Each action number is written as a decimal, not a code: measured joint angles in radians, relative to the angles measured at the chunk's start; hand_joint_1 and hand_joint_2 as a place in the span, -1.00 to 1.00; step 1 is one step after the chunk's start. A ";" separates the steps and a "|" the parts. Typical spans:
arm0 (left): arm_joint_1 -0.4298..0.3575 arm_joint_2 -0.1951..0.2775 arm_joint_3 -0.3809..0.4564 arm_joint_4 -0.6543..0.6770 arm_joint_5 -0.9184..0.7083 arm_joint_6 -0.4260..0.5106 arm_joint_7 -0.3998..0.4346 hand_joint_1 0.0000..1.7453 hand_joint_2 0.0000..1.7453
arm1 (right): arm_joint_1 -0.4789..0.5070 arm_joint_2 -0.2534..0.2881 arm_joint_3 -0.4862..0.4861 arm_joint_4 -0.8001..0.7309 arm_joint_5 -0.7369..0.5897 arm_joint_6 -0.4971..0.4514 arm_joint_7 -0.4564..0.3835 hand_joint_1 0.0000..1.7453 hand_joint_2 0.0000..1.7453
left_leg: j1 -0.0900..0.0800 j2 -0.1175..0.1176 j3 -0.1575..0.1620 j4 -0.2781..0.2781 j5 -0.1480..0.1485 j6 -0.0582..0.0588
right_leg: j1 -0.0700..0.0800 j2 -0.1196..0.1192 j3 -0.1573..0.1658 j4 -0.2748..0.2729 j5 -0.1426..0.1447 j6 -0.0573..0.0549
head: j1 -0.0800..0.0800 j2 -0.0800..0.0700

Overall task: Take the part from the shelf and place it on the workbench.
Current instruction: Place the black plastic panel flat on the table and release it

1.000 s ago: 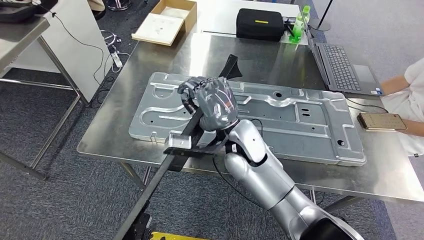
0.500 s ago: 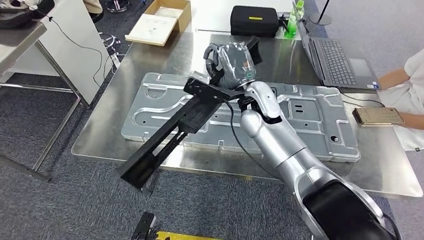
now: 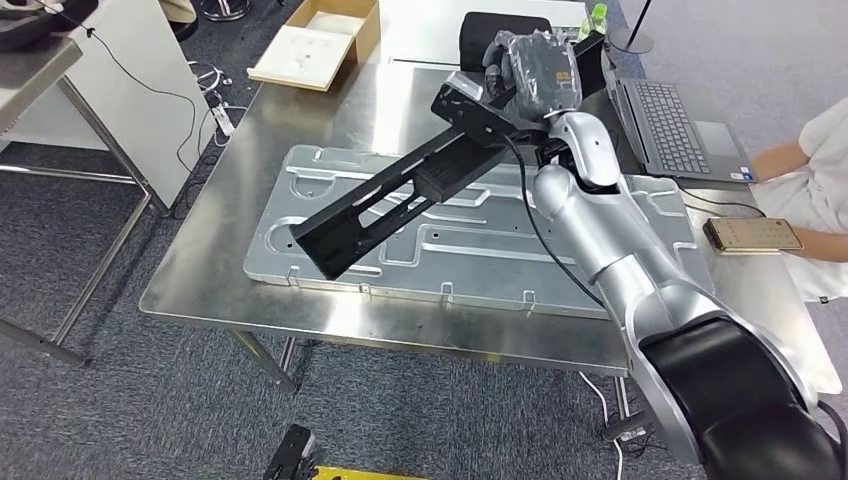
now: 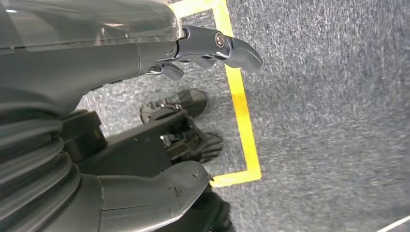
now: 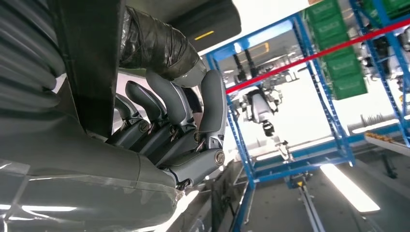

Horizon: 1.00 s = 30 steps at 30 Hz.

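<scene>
The part is a long black metal rail [image 3: 400, 195]. My right hand [image 3: 540, 65] grips its far end, raised above the back of the steel workbench [image 3: 200, 270]. The rail slopes down to the left, and its free end hangs just over a large stamped silver panel [image 3: 480, 250] lying on the bench. In the right wrist view the fingers [image 5: 179, 125] curl around the black rail [image 5: 92, 63]. My left hand [image 4: 96, 58] hangs over the grey carpet, fingers apart and holding nothing.
A laptop [image 3: 680, 125], a phone [image 3: 752, 235] and a person's white sleeve [image 3: 825, 190] are at the bench's right side. A black case [image 3: 490, 25], a green bottle [image 3: 598, 15] and a cardboard box [image 3: 315, 40] lie behind. Blue shelving [image 5: 290, 96] stands beyond.
My right hand has swung the rail up and toward the back right. Its free end rose from below the bench's front edge to over the panel.
</scene>
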 joint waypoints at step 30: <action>-0.005 0.005 -0.017 0.000 0.012 -0.005 -0.022 -1.00 -1.00 | -0.060 -0.028 -0.151 0.187 -0.177 0.211 -0.024 -1.00 1.00 | -0.012 0.001 0.007 -0.014 0.007 0.010 | 0.003 -0.006 -0.004 -0.029 0.039 -0.005 | 0.001 0.000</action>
